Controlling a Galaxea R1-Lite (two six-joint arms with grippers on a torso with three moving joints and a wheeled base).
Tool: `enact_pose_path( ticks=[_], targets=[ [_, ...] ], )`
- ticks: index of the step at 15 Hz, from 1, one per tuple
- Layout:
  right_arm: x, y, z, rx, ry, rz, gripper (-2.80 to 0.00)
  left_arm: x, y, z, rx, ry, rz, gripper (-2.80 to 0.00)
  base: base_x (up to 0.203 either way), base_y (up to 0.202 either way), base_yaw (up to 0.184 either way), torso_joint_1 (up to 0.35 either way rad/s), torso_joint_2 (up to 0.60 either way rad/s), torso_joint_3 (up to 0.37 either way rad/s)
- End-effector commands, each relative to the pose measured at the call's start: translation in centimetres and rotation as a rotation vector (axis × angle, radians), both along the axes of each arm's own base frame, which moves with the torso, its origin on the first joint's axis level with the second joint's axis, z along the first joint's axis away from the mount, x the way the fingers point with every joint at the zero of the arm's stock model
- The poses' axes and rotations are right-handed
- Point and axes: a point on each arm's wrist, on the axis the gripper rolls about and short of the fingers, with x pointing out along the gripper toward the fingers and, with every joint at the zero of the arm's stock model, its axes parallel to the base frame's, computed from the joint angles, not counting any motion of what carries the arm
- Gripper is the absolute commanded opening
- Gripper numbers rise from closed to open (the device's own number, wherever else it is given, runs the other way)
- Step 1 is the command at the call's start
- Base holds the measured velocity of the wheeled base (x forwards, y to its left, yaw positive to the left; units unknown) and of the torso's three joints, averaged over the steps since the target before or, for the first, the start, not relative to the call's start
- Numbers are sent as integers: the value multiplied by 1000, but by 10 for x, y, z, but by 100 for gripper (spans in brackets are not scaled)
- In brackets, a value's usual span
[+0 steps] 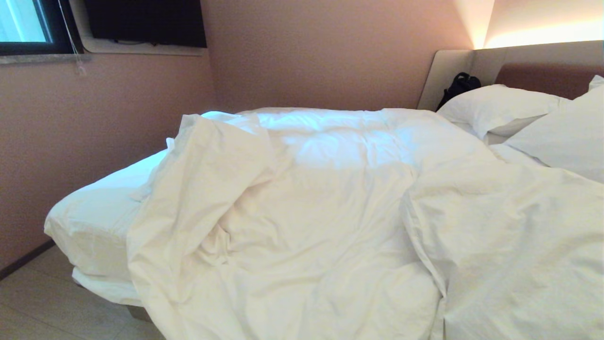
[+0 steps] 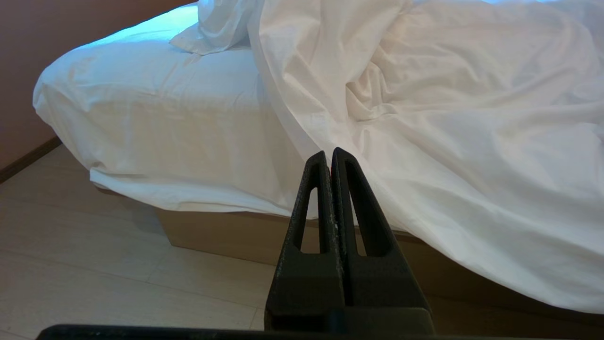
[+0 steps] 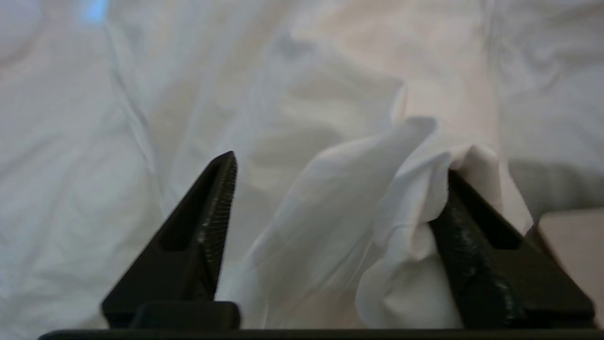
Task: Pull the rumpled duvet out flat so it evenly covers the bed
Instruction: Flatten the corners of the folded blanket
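Observation:
The white duvet lies rumpled across the bed, bunched toward the near side and hanging over the near edge; a strip of bare mattress sheet shows at the left. Neither arm appears in the head view. My right gripper is open right over the duvet, with a loose fold of its cover lying between the spread fingers and draped against one finger. My left gripper is shut and empty, held low beside the bed's brown base, pointing at the duvet's hanging edge.
Two white pillows lie at the headboard on the right, with a black bag behind them. A pinkish wall runs close along the bed's far and left sides. Light floor shows at the lower left.

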Motion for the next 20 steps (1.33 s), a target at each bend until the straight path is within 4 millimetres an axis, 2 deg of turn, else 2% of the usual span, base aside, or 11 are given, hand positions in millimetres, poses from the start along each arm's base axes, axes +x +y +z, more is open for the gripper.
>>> enact_pose_path(
  ticks=[1,4,7,9,11,16,20],
  targets=[
    [-4,3,16,-28,-48,5,0,0,0,0,0,0,1,-280,0,0,0,0,0,0],
    [-14,10,42,-46,-139,33,0,0,0,0,0,0,1,-280,0,0,0,0,0,0],
    [-16,12,40,-55,-135,5,0,0,0,0,0,0,1,-280,0,0,0,0,0,0],
    [-22,18,27,-49,-65,-29,0,0,0,0,0,0,1,-280,0,0,0,0,0,0],
    [-20,18,24,-11,-4,-31,0,0,0,0,0,0,1,-280,0,0,0,0,0,0],
    [0,3,37,64,90,-33,0,0,0,0,0,0,1,-280,0,0,0,0,0,0],
    [30,-18,48,186,181,27,0,0,0,0,0,0,1,-280,0,0,0,0,0,0]
  ],
)
